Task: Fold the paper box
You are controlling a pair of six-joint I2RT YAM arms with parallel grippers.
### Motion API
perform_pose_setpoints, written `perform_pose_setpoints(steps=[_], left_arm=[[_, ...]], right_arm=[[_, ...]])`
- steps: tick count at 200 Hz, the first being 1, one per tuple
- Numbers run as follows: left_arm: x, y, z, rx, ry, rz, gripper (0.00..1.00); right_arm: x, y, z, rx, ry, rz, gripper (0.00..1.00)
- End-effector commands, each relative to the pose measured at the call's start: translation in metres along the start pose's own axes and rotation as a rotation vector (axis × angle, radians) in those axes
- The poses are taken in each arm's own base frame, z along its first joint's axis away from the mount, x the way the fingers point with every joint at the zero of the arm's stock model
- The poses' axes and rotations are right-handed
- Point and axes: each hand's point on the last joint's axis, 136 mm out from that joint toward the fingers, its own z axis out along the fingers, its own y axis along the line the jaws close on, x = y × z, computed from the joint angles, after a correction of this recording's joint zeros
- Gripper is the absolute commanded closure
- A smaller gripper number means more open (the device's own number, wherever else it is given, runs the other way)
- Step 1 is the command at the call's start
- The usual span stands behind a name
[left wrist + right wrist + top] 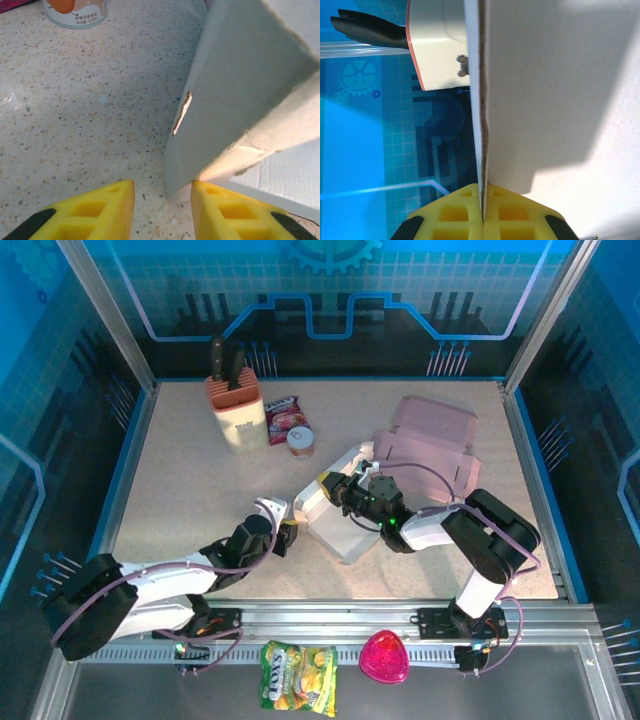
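Note:
The white paper box (335, 520) lies partly folded in the middle of the table. My right gripper (347, 490) reaches in from the right and is shut on one upright wall of the box; in the right wrist view the cardboard edge (482, 125) runs straight down into the closed gripper (483, 200). My left gripper (290, 537) sits at the box's lower left corner. In the left wrist view the gripper (162, 200) stands open, with the tip of a raised grey-white flap (240, 85) dipping between the yellow fingers, close to the right one (220, 210).
A pink paper box (430, 435) lies unfolded at the back right. A knife block (233, 405), a red snack packet (283, 418) and a small can (300, 442) stand at the back left. A snack bag (298, 677) and a pink heart-shaped thing (385, 657) lie in front of the rail.

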Motion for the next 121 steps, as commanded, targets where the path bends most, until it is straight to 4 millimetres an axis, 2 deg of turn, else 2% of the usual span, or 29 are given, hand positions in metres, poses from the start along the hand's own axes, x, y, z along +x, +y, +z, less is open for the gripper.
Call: perform_pose_setpoints(steps=[1, 34, 60, 121], left_arm=[[-0.017, -0.008, 0.002, 0.044, -0.08, 0.031, 0.66], [-0.013, -0.021, 0.01, 0.119, -0.08, 0.071, 0.67], [-0.01, -0.022, 0.014, 0.122, -0.083, 0.079, 0.68], [-0.007, -0.03, 0.006, 0.196, -0.123, 0.064, 0.66]], right_arm=[[-0.002, 0.008, 0.003, -0.034, 0.008, -0.001, 1.0], [0.0, 0.008, 0.004, -0.039, 0.014, 0.006, 1.0], [0.001, 0.009, 0.005, -0.038, 0.018, 0.006, 1.0], [-0.001, 0.011, 0.005, -0.045, 0.016, 0.008, 1.0]])
